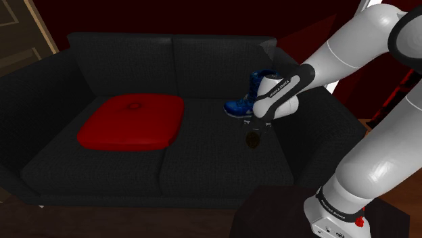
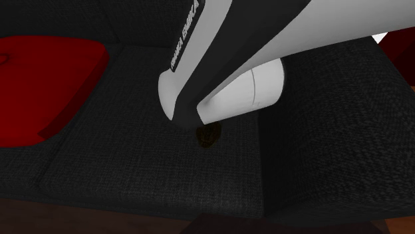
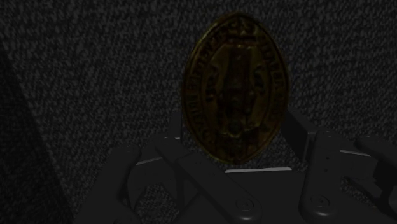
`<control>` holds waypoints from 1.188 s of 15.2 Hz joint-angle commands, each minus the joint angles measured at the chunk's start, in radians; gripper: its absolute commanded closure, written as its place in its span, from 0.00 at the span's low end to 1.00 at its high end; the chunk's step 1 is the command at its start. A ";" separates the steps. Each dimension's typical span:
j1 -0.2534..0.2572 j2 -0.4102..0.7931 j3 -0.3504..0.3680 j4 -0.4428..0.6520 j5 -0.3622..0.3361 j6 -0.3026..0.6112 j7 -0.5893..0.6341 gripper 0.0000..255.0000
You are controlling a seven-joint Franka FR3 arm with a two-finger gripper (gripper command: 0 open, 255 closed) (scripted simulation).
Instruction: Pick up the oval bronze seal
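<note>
Seal (image 1: 253,138), oval and bronze-dark, lies on the black sofa's (image 1: 203,169) right seat cushion in the shoulder view, just under the gripper (image 1: 260,126), with a blue shoe (image 1: 242,103) behind and a red cushion (image 1: 132,122) well apart. The second exterior view shows it below the arm's white wrist. In the wrist view it faces the camera, close against the gripper; whether it is clasped I cannot tell.

shoulder: wide over sofa (image 1: 122,61) | second exterior: close, same sofa | wrist: nearest
</note>
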 commanded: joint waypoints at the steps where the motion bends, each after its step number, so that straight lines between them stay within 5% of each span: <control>1: 0.000 0.000 0.000 0.000 0.000 0.000 0.000 1.00; 18: -0.008 -0.209 0.001 0.045 -0.032 -0.253 0.034 1.00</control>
